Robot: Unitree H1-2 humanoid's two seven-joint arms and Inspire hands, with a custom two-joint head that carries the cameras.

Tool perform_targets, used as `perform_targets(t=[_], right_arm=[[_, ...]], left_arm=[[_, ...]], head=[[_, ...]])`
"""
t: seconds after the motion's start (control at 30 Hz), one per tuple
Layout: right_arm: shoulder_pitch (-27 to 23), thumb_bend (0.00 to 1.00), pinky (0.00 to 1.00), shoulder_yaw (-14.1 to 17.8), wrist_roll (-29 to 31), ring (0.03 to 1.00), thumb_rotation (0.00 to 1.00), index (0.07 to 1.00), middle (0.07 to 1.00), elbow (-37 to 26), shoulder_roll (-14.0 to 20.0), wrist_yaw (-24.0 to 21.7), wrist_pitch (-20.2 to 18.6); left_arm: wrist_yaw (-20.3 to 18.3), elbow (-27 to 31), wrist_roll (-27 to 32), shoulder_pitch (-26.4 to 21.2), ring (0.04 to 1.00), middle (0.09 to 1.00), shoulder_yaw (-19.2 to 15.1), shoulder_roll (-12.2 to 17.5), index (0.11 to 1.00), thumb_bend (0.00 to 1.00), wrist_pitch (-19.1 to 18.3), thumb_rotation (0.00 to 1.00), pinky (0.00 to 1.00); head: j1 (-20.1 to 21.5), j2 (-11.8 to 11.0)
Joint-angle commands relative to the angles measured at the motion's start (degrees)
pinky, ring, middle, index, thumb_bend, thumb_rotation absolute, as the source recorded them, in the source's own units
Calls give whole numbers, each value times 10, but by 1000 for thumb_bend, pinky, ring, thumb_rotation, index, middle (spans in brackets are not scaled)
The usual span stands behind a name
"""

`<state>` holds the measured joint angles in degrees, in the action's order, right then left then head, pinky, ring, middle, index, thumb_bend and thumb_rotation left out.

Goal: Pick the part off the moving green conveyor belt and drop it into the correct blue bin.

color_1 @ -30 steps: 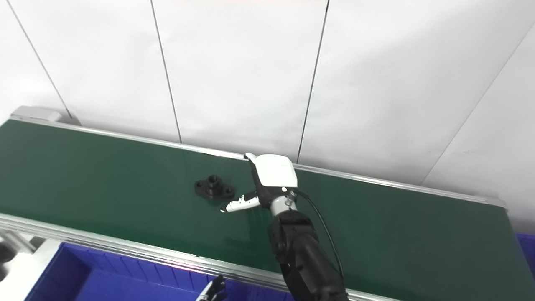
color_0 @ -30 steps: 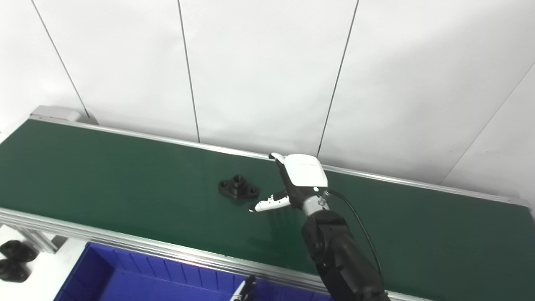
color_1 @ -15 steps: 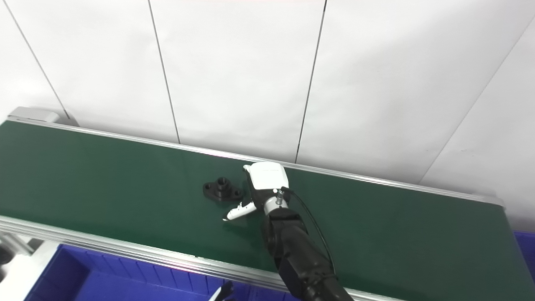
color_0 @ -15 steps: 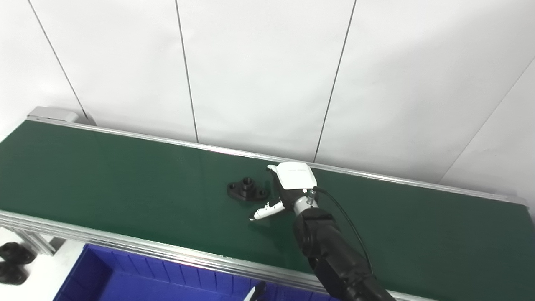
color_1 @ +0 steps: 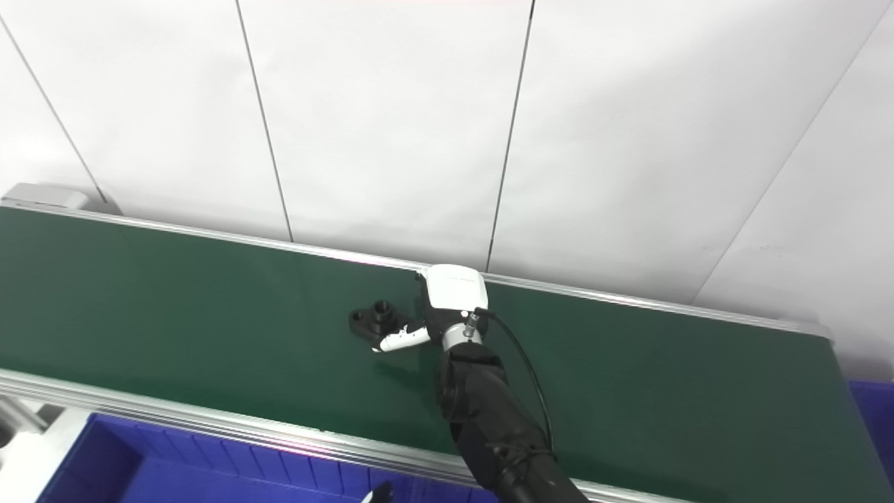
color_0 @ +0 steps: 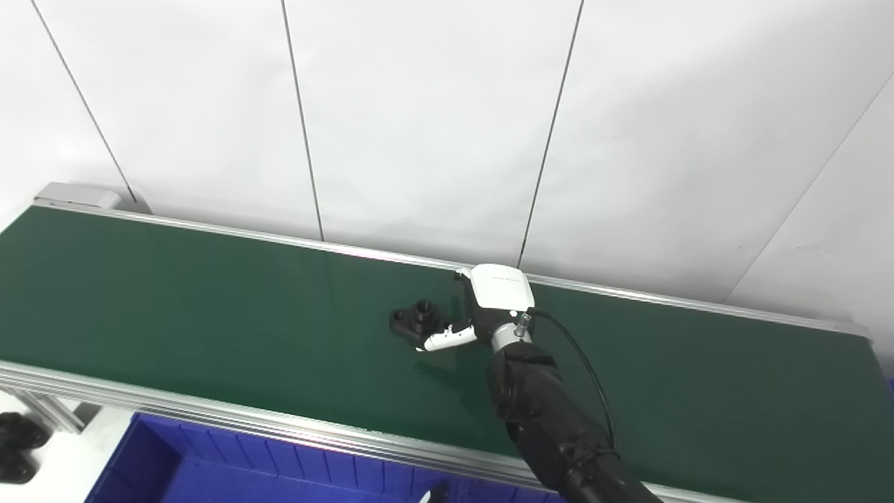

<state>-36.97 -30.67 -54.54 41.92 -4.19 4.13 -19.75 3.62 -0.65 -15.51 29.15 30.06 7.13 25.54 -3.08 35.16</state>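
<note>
A black flanged part [color_0: 414, 321] with a raised centre hub lies flat on the green conveyor belt [color_0: 209, 314], about mid-width. My right hand [color_0: 492, 307] rests low on the belt just right of it, its white back facing up. Its white thumb [color_0: 447, 339] reaches left along the part's near right end and touches it; the fingers are hidden behind the palm on the far side. The hand looks open around that end, and the part still sits on the belt. Only a tip of my left hand [color_0: 427, 495] shows at the bottom edge.
A blue bin [color_0: 209, 468] stands below the belt's near aluminium rail. A second blue bin [color_1: 873, 412] peeks in at the far right. Black parts [color_0: 14, 447] lie on the white surface at bottom left. White wall panels back the belt.
The part has ridden the belt to the right. My right hand has lowered to meet it, so the thumb now touches its near end. The camera has shifted slightly.
</note>
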Motion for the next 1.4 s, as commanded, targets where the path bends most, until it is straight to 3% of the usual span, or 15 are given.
perform_targets(t=[0.0, 0.1, 0.23, 0.3, 0.33, 0.43, 0.57, 0.7, 0.8, 1.1, 1.23, 1.37], right_arm=[[6, 948, 319, -14, 26, 445, 581, 814, 632, 0, -36, -20, 11], [9, 901, 286, -20, 34, 390, 524, 733, 516, -1, -35, -25, 14], [16, 818, 253, -26, 52, 342, 457, 602, 438, 3, -33, -19, 33], [22, 743, 221, -28, 65, 296, 365, 506, 384, 4, -32, -14, 49], [24, 608, 212, -29, 70, 283, 245, 492, 370, 4, -32, -13, 54], [31, 526, 236, -38, 77, 309, 171, 487, 397, 9, -31, -6, 72], [39, 512, 263, -57, 75, 341, 167, 490, 433, 10, -28, 0, 80], [43, 515, 199, -69, 74, 271, 171, 482, 361, 7, -24, 0, 70], [41, 515, 207, -77, 70, 284, 173, 482, 374, -2, -18, -14, 55], [55, 512, 203, -76, 67, 284, 178, 483, 381, -34, -3, 6, 56], [82, 511, 178, -74, 64, 251, 179, 482, 346, -88, 4, 31, 62], [128, 512, 200, -71, 51, 271, 174, 485, 364, -206, 18, 22, 45]], left_arm=[[-3, 25, -9, 11, 913, 995, -1, -12, 1000, 855, 9, 860, 767], [-11, 30, -11, 13, 916, 999, -4, -13, 1000, 851, 2, 864, 766], [-24, 40, -15, 15, 927, 1000, -6, -11, 1000, 844, -10, 872, 770], [-29, 43, -14, 16, 934, 1000, -7, -11, 1000, 839, -14, 880, 778], [-32, 44, -14, 16, 936, 1000, -7, -11, 1000, 835, -15, 876, 779], [-35, 42, -12, 16, 938, 1000, -10, -12, 1000, 833, -12, 875, 781], [-43, 45, -11, 16, 941, 1000, -9, -12, 1000, 820, -15, 870, 785], [-51, 56, -9, 20, 948, 1000, -11, -13, 1000, 840, -30, 865, 802], [-52, 54, -11, 21, 946, 1000, -14, -14, 1000, 843, -26, 866, 800], [-60, 56, -9, 21, 954, 1000, -19, -10, 1000, 841, -29, 872, 810], [-65, 62, -1, 22, 952, 1000, -24, -9, 1000, 828, -36, 854, 810], [-60, 59, 28, 26, 942, 1000, -34, -20, 1000, 830, -27, 824, 812]], head=[[-1, 0], [-1, 2], [-2, 4], [-4, 5], [-4, 5], [-4, 5], [-7, 7], [-4, 8], [-3, 11], [6, 12], [23, 15], [44, 24]])
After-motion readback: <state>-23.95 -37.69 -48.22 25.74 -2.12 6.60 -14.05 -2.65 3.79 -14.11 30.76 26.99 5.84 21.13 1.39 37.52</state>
